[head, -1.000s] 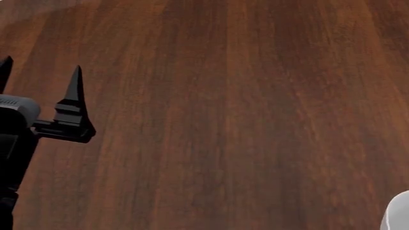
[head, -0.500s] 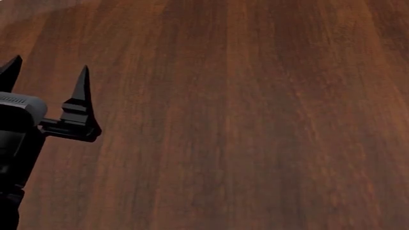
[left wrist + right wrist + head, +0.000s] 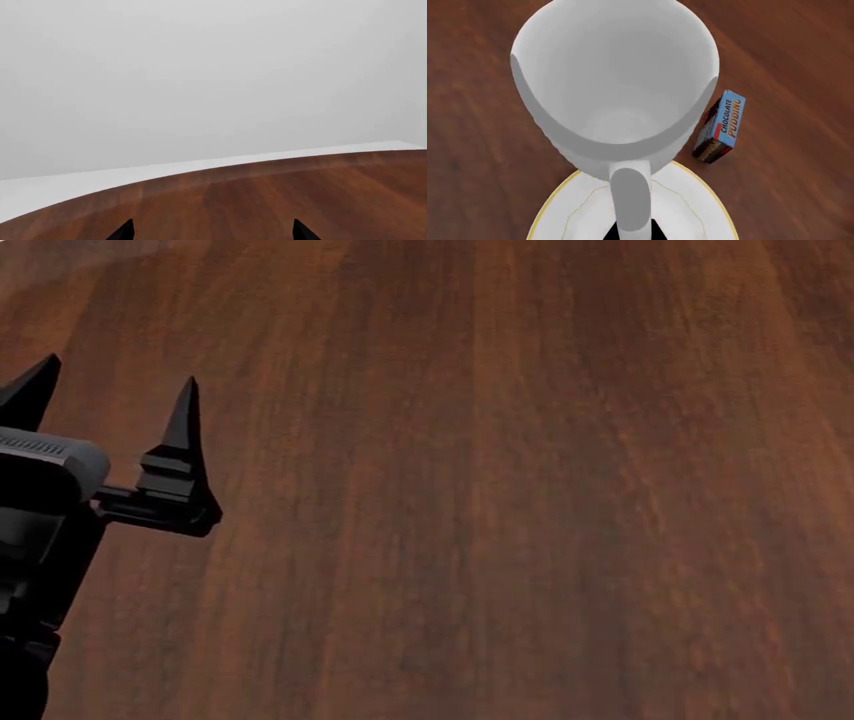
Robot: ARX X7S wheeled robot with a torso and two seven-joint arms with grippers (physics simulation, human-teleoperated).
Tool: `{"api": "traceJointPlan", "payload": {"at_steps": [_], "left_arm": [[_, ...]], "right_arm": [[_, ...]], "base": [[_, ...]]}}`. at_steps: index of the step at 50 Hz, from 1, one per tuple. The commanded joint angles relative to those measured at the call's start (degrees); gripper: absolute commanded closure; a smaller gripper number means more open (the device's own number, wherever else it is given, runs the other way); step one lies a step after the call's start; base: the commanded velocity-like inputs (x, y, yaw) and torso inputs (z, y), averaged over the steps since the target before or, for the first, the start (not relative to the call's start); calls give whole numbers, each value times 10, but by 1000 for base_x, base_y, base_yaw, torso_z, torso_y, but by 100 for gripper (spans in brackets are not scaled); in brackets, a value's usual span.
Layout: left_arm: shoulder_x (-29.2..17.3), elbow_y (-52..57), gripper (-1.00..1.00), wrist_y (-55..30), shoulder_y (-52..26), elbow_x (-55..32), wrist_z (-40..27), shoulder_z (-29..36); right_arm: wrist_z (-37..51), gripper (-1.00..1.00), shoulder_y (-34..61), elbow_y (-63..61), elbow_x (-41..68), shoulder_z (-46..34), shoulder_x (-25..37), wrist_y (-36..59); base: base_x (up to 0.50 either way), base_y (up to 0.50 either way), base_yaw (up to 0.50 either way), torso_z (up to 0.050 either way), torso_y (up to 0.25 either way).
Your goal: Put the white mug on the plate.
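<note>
Two claws, and only one is at work. The right claw shows in its wrist view only as a dark tip under the handle of the mug; it appears clamped on that handle, with the mug seen from above, mouth open and empty. Below the mug lies the plate, its yellow rim partly showing, so the carry looks nearly done. Whether the mug touches the plate I cannot tell. The next move, by my judgement, calls for a straight lowering onto the plate's middle, then letting go. Just beside the plate stands a blue pudding box, to be kept clear of. The left claw hangs spread and empty near the left edge of the surface, dark brown wood. Beyond its far edge the room is plain grey.
</note>
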Motion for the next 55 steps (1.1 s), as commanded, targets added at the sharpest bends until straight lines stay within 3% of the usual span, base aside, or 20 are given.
{"api": "traceJointPlan", "payload": {"at_steps": [1,55], "left_arm": [[-1,3,-100,-7,-7,-6,-1,1],[-1,-4,-100,2,-4,-11,0,17]], "right_arm": [[-43,100,-56,10,-35,19,-38,-62],[-136,100,-140,110,-100,-50,-118,-229]], "base": [[0,0,0,0,0],[0,0,0,0,0]]}}
